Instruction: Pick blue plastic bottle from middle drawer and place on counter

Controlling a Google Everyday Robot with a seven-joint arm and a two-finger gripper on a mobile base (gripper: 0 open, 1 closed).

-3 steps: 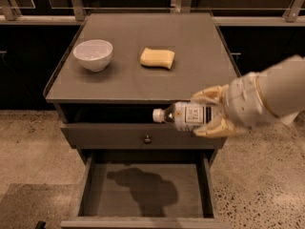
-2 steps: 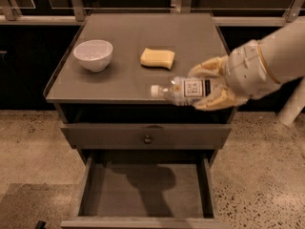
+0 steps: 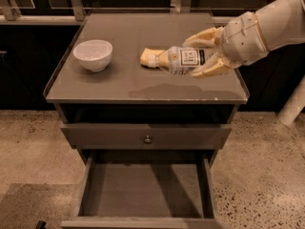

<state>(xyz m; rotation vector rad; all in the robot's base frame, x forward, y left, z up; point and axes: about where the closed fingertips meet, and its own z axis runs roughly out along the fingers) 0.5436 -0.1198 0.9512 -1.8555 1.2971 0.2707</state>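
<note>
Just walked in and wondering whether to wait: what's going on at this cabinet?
The robot's gripper, reaching in from the right, is shut on the blue plastic bottle, holding it on its side over the counter, cap pointing left, in front of a yellow sponge. Its shadow on the top suggests it is not set down yet. A white bowl sits at the counter's left. Below, the middle drawer stands open and empty; the knobbed drawer above it is shut.

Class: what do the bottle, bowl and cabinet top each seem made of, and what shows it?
The blue plastic bottle, gripped sideways in the tool above the counter: clear plastic, see-through body. The bowl: probably glazed ceramic, white and smooth. The counter: matt grey, perhaps laminate or painted metal; pale chips along its front edge.
</note>
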